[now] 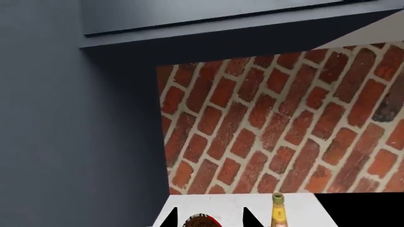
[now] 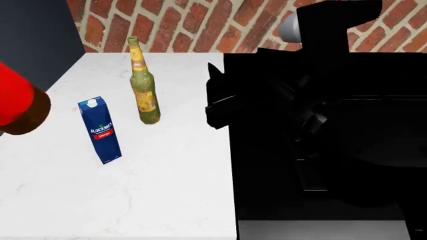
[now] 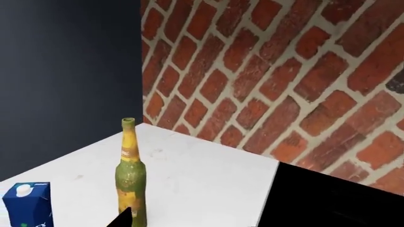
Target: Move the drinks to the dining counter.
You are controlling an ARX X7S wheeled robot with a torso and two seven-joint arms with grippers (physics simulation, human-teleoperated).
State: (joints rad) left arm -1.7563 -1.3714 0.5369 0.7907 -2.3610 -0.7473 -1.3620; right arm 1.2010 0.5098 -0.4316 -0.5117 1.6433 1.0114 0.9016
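Observation:
A tall brown bottle (image 2: 20, 107) with a red label hangs raised at the far left of the head view. Its top (image 1: 200, 222) sits between the black fingertips of my left gripper (image 1: 211, 218), which is shut on it. A slim olive-green bottle (image 2: 143, 85) stands upright near the back of a white worktop (image 2: 167, 190). In front of it and to its left stands a dark-blue juice carton (image 2: 100, 130). My right gripper (image 2: 215, 92) hovers at the worktop's right edge, open and empty. One of its fingertips (image 3: 123, 218) shows beside the olive bottle (image 3: 130, 179). The dining counter is out of view.
A black stove (image 2: 333, 140) adjoins the worktop on the right. A red brick wall (image 2: 200, 25) runs behind both. A dark grey-blue cabinet (image 1: 69, 118) stands at the worktop's left end, with an overhang above it.

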